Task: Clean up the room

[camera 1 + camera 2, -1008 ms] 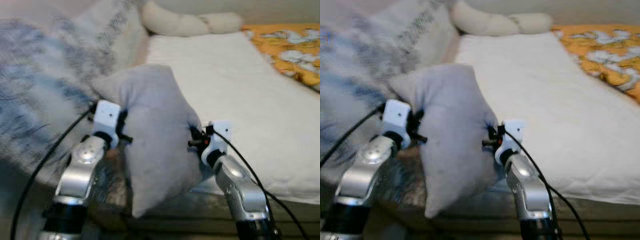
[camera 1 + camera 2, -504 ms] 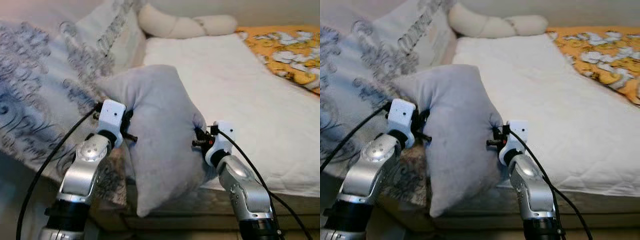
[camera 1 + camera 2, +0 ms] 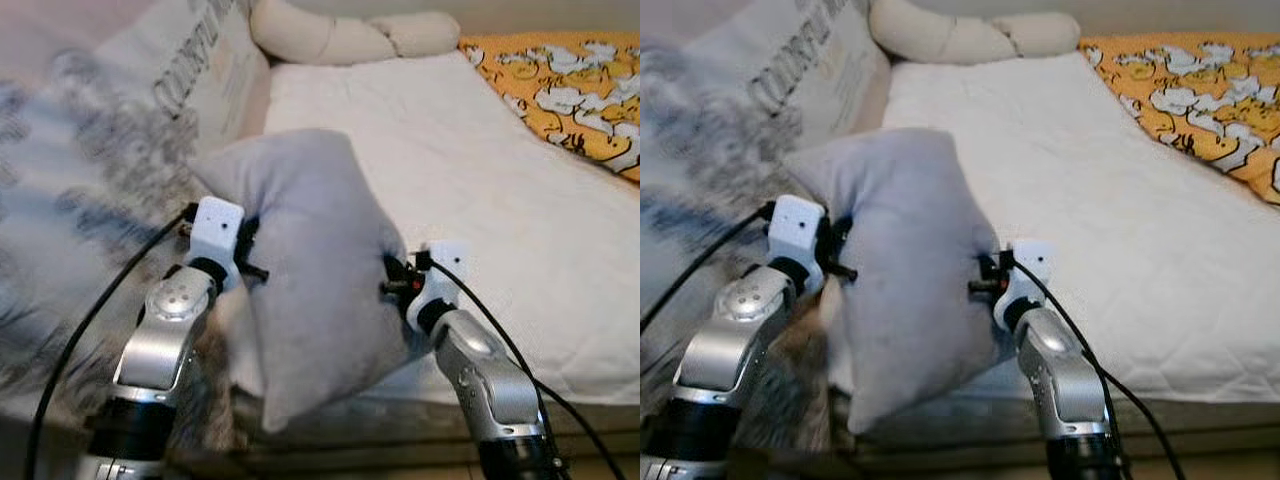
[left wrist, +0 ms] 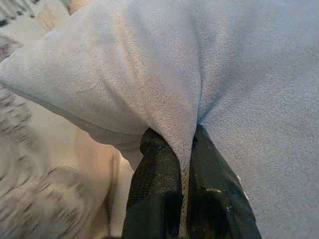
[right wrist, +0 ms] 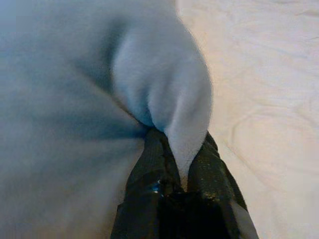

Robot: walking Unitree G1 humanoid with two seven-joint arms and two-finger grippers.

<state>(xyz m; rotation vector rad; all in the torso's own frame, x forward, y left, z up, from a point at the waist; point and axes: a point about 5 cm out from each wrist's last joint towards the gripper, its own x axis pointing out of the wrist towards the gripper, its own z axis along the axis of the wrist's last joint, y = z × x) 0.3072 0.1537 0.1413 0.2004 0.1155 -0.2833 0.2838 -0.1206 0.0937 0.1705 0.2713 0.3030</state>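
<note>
I hold a light grey pillow (image 3: 315,260) up in front of me, over the near edge of the bed (image 3: 480,170). My left gripper (image 4: 185,144) is shut on a pinched fold of its left side, and its white wrist block (image 3: 216,232) stands beside the fabric. On the other side my right gripper (image 5: 180,149) is shut on a fold of the pillow's right side, beside its wrist block (image 3: 440,275). The pillow hangs tilted, its lower corner drooping below the mattress edge.
A white quilted mattress cover spreads ahead. An orange patterned blanket (image 3: 570,85) lies at the far right. A cream bolster (image 3: 345,38) sits at the head of the bed. A grey-patterned duvet and large pillow (image 3: 100,170) pile up on the left.
The view has shifted forward along the bed and blurs on the left. The pillow stays clamped between both grippers in the same pose.
</note>
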